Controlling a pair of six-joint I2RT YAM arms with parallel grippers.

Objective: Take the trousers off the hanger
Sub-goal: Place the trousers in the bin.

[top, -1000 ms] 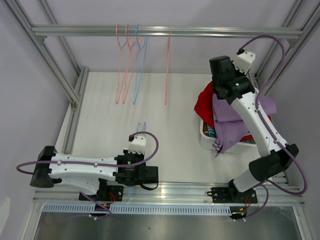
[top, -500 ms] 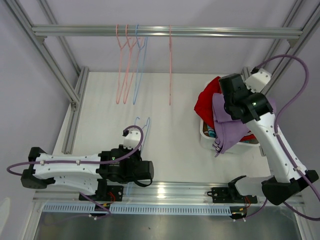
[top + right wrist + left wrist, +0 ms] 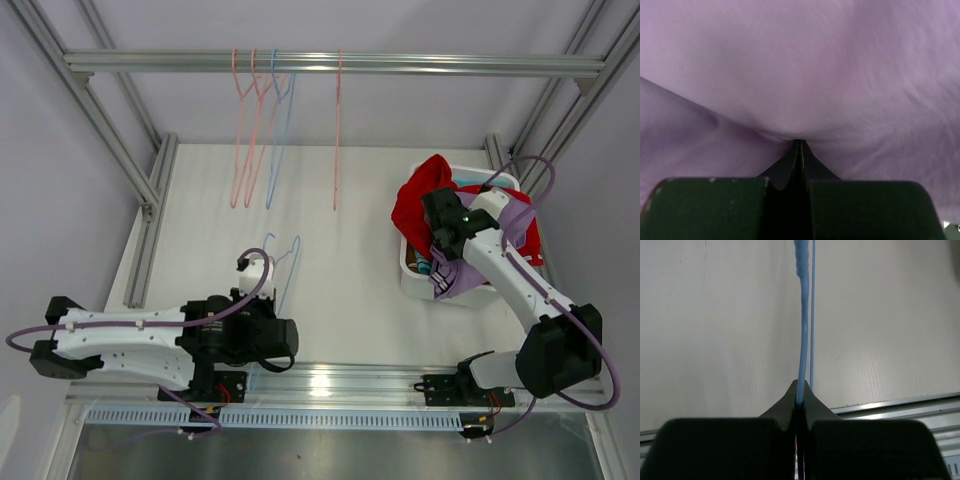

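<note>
At three o'clock, in the basket (image 3: 408,264): lavender trousers (image 3: 805,65), likely light and limp (best taken by a bunched fold); right hand (image 3: 800,143) closed, empty, against them; left hand (image 3: 800,391) pinching the blue hanger (image 3: 803,340).

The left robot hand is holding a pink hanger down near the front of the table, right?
Not quite. The hanger pinched in the left end effector is blue, not pink. The left wrist view shows the blue wire running out from between the closed fingers. The rest is right: it is held low, near the front of the table.
</note>
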